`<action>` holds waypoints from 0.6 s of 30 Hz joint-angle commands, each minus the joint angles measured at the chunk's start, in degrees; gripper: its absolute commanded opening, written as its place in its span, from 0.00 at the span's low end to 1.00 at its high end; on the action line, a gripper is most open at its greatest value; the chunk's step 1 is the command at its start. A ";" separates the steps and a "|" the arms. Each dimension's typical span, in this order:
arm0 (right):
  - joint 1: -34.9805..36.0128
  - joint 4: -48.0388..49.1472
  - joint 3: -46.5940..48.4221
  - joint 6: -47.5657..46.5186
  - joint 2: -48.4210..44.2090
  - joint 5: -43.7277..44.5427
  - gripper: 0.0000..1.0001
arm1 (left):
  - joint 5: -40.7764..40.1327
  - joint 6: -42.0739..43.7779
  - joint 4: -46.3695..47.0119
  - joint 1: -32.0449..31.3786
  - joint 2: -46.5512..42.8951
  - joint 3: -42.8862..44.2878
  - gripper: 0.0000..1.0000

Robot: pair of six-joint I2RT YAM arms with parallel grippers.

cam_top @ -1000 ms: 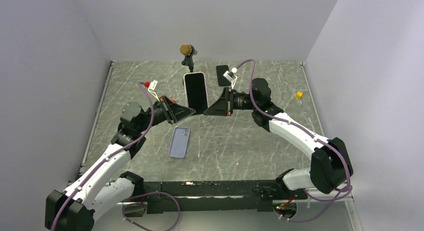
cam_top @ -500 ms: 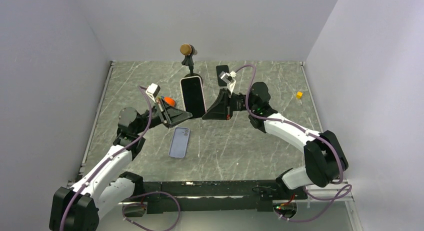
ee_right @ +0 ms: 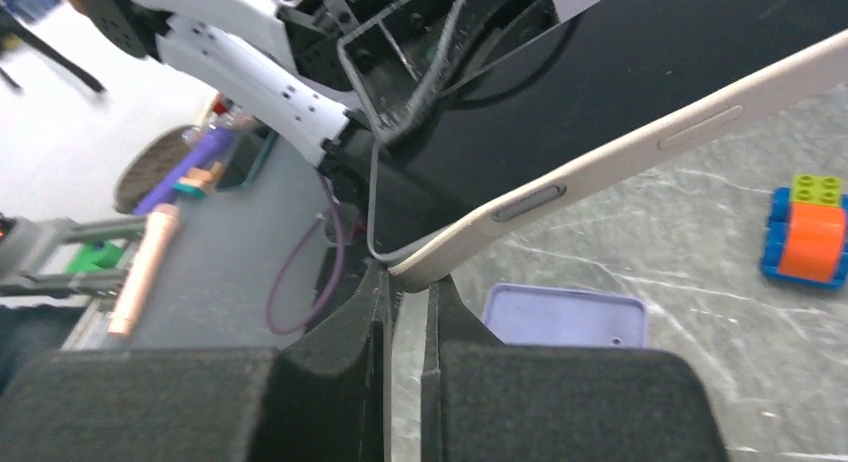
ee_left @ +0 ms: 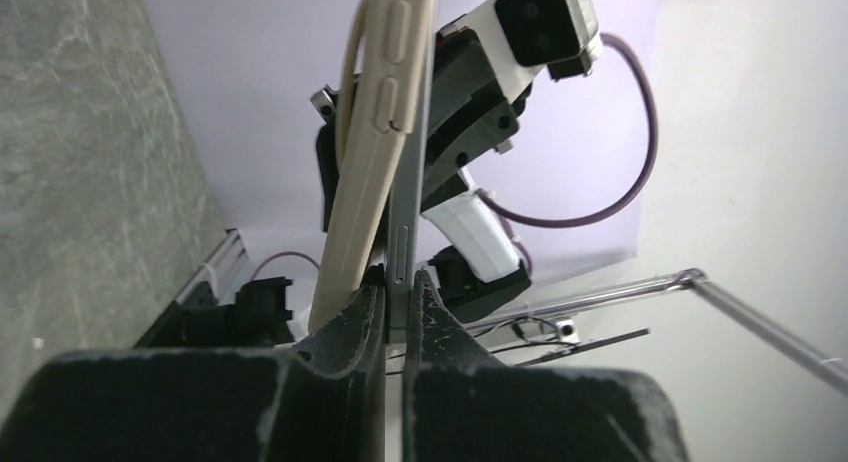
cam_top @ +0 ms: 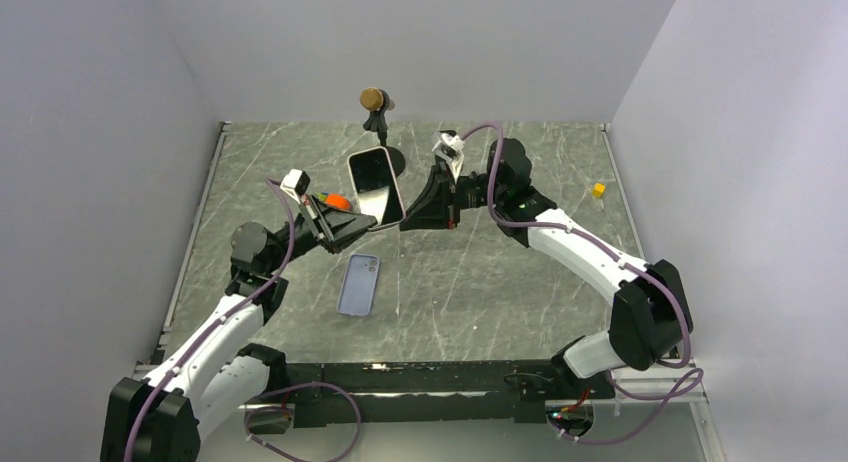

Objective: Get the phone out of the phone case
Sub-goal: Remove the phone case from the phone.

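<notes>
Grey table (cam_top: pixel 500 282), white walls (cam_top: pixel 450 42) (phone (cam_top: pixel 372 187) aloft).

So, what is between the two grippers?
The phone, pinched at its near end by the left gripper and right gripper; clearest in the top view.

The phone (cam_top: pixel 374 187) has a glossy black glass face and a smooth, satin, grey edge. The phone case (cam_top: pixel 359 284) looks like matt pale beige plastic. The table (cam_top: pixel 500 282) is smooth, with a veined grey stone look. The left gripper (ee_left: pixel 398 297) has 2 black, grainy, scuffed fingers (ee_left: pixel 200 402).
</notes>
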 commanded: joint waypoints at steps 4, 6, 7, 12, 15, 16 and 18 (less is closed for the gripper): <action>2.51 -4.99 0.86 -15.83 2.81 8.17 0.00 | 2.25 -11.54 12.97 -2.50 -1.39 1.80 0.00; 2.51 -5.53 1.63 -15.59 3.48 8.71 0.00 | 2.49 -9.61 10.50 -2.50 -2.47 2.15 0.00; 2.51 -5.95 2.11 -15.37 3.77 8.94 0.00 | 2.42 -8.49 9.05 -2.48 -2.95 2.37 0.00; 2.45 1.84 -3.87 -5.23 0.46 13.05 0.00 | 2.98 5.82 -3.91 -2.50 -4.97 6.25 0.00; 2.26 3.10 -9.89 3.05 -3.57 18.90 0.21 | -0.04 21.92 -19.02 -2.46 -8.04 10.02 0.00; 2.13 -0.69 -11.06 4.35 -4.97 24.82 0.34 | -1.84 26.66 -23.84 -2.49 -9.54 11.14 0.00; 1.55 -9.34 -11.99 6.96 -6.87 31.02 0.47 | -4.81 34.42 -29.01 -2.50 -11.17 12.55 0.00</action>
